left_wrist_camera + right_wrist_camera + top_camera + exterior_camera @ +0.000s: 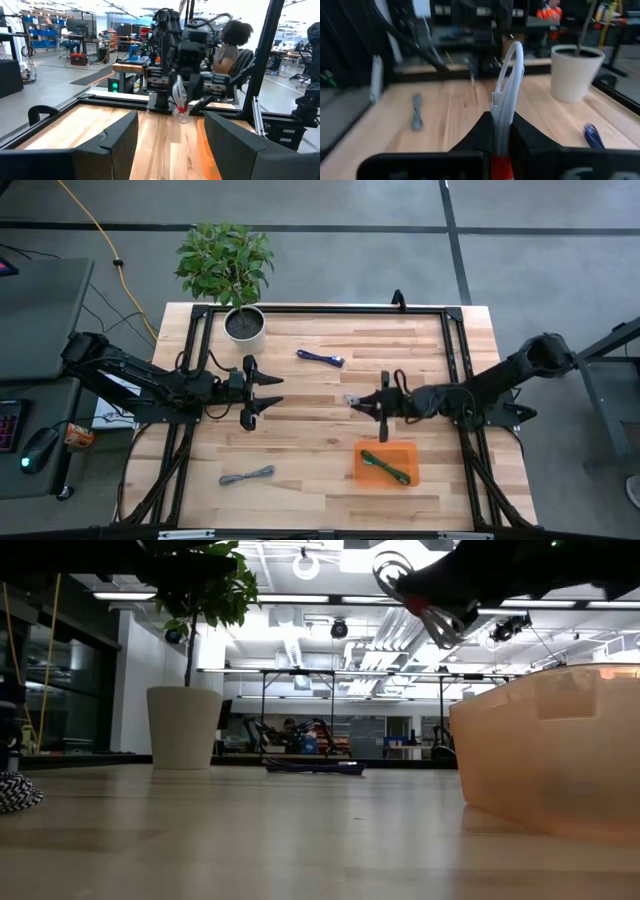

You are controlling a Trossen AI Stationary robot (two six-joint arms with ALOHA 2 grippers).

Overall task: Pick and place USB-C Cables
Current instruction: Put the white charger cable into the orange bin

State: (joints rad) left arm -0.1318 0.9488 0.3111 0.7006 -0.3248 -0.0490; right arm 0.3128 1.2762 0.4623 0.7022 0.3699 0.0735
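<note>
Clamped between the right gripper's (pixel 501 137) dark fingers, a looped white USB-C cable with a red band (pixel 509 85) stands up, held above mid-table, well above the wood. Just beside it sits the orange translucent rectangular tray (pixel 366 452), already holding a green cable bundle (pixel 386 466). A dark blue bundle (pixel 320 358) and a grey bundle (pixel 246 476) lie loose on the table. The step looks like carrying; next calls for swinging over the tray and releasing. Opposite, the left gripper (pixel 272 394) waits, fingers spread.
</note>
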